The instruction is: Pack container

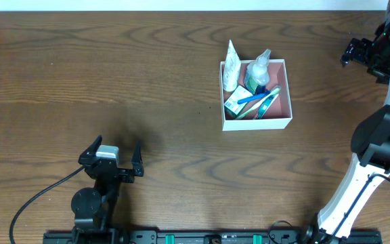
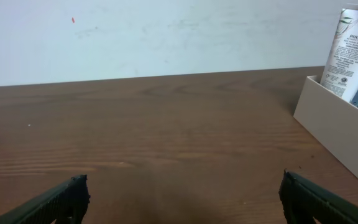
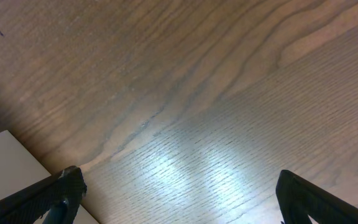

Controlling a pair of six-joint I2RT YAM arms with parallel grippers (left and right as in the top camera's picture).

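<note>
1. Nearest, at lower left, the left gripper hangs wide open and empty, its cable trailing beside it.
2. Centre-right, the container sits well apart from both arms. It is crowded, and the Pantene tube and spray bottle lean over its rim. A nudge could tip them out.
3. Farthest, at upper right, the right gripper is also wide open and empty.

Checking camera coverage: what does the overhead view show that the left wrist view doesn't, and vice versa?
Overhead only: the pink inside of the container, a clear bottle in it, the right arm. Left wrist only: the Pantene label on the tube, a white wall behind the table. Both: container, tube, wooden table, open left hand.
</note>
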